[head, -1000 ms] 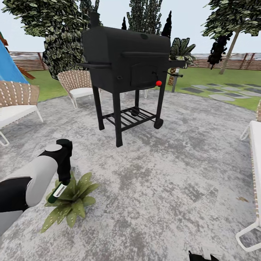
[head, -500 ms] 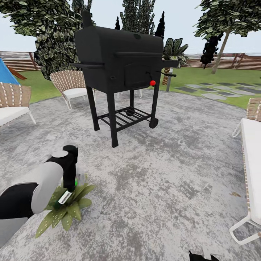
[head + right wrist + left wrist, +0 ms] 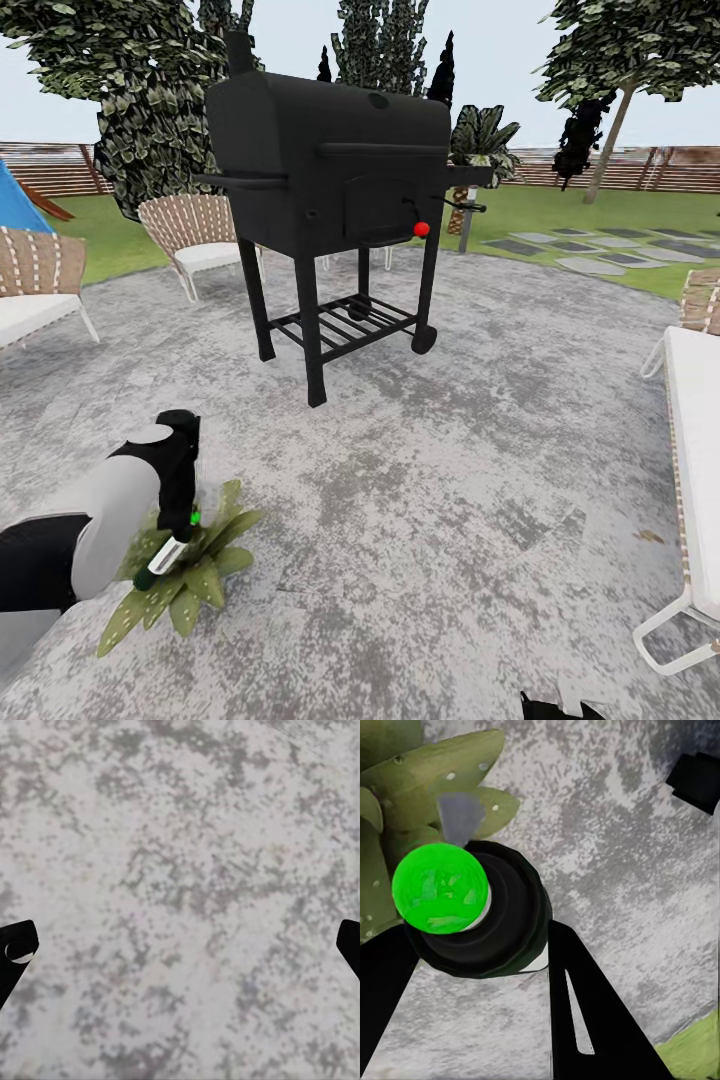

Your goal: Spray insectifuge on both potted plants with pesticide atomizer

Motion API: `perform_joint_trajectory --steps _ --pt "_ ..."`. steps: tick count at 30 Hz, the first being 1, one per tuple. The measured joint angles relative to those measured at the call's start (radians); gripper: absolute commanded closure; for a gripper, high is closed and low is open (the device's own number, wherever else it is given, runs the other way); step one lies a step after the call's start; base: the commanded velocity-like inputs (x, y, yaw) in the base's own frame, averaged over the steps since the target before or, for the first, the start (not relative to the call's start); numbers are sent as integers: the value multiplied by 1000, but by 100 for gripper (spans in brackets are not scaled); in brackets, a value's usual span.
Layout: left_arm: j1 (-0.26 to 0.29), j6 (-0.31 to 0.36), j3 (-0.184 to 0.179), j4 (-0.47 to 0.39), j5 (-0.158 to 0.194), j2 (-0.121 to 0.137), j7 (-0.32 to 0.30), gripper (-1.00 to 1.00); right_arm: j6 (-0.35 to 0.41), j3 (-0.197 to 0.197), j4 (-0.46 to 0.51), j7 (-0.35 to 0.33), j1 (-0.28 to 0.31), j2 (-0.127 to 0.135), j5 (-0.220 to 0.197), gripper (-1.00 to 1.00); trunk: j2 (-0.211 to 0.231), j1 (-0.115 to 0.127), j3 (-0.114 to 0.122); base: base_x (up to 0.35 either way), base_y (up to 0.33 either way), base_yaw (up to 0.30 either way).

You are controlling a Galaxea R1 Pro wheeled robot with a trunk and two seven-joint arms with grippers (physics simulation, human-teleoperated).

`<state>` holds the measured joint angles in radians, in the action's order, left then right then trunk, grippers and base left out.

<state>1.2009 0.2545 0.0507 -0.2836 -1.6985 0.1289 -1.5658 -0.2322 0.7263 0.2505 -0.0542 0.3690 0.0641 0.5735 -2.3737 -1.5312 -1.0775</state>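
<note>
One potted plant (image 3: 195, 570), a low rosette of pointed green leaves, sits on the stone patio at the lower left. My left gripper (image 3: 178, 528) hangs right over it, shut on the pesticide atomizer (image 3: 163, 556), a slim dark bottle with a white label that tilts down toward the leaves. In the left wrist view the atomizer (image 3: 502, 915) lies between the black fingers (image 3: 585, 1012), its bright green end facing the camera, with plant leaves (image 3: 431, 772) behind it. The right gripper (image 3: 184, 945) is open above bare patio. The other potted plant is out of view.
A tall black grill (image 3: 330, 180) on legs stands ahead at the patio's centre. Wicker chairs (image 3: 195, 235) are at the back left and a white lounger (image 3: 695, 420) along the right edge. Lawn, trees and a wooden fence (image 3: 620, 170) lie beyond.
The head view shifted early on, so the camera moved. Since half a second ago the left gripper and atomizer have slid slightly left and lower over the plant.
</note>
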Motion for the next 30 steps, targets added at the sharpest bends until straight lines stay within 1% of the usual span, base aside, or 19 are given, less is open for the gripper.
perform_joint_trajectory --steps 1,2,4,6,12,15,17,24,28,30 --pt "0 -8 1 0 10 13 0 100 0 0 0 0 0 0 0 -100 0 0 0 0 0 0" --pt "0 -24 0 0 28 30 0 100 0 0 0 0 0 0 0 -100 0 0 0 0 0 0" --pt "0 -49 1 0 60 52 0 100 0 0 -1 0 0 0 0 -100 0 0 0 0 0 0" --pt "0 -59 0 1 76 59 0 100 0 0 -1 0 0 -1 0 -100 0 0 0 0 0 0" --pt "0 -51 -1 5 82 46 0 100 0 0 0 0 0 0 0 -100 0 0 0 0 0 0" --pt "0 -49 -1 4 78 36 0 100 0 0 0 0 0 -1 -1 -100 0 0 0 0 0 18" --pt "0 -47 -4 10 73 28 0 100 0 0 0 1 0 -1 -2 -100 0 0 0 0 0 178" --pt "0 -35 -2 2 72 26 0 100 0 0 0 1 0 -3 -2 -100 0 0 0 0 0 243" --pt "0 4 -2 1 76 24 0 100 0 0 0 1 0 -2 -2 -100 0 0 0 14 0 66" --pt "0 15 -3 1 76 23 0 100 0 0 0 1 0 -1 -2 -100 0 0 0 188 0 13"
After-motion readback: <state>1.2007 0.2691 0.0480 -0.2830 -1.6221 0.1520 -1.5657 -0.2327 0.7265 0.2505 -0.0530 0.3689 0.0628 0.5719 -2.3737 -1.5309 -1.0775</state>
